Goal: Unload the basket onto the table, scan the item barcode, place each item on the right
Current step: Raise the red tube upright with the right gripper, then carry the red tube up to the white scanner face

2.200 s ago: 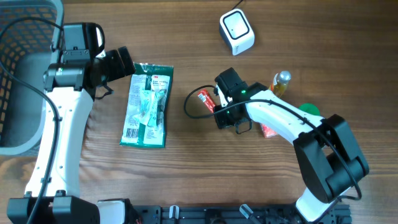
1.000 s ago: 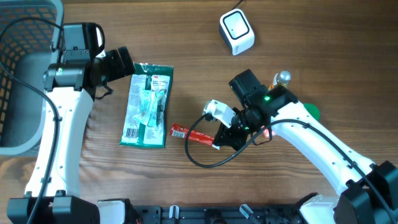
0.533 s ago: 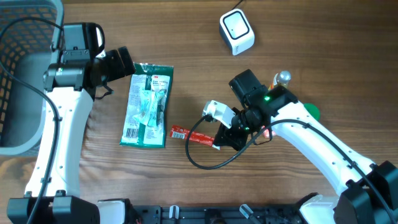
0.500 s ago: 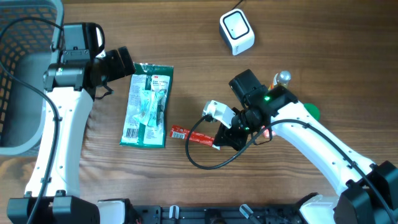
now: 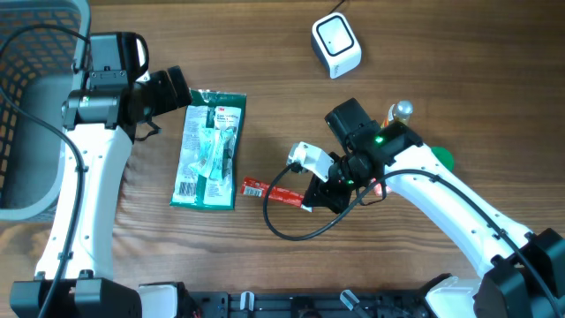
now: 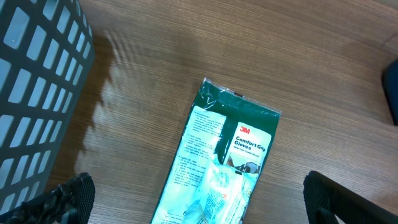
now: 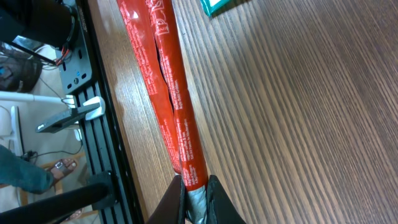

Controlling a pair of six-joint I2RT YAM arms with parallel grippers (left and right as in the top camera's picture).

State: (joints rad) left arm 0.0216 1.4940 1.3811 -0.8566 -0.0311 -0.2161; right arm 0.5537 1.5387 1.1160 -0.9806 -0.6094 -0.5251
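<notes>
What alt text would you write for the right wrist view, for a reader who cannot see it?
The right gripper has its jaws shut on one end of a long red packet, which stretches away over the wooden table. A corner of a green package shows at the top edge.

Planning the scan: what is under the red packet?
Bare table shows around the red packet. The strip beneath it is covered, and its end is hidden inside the shut right claw.
</notes>
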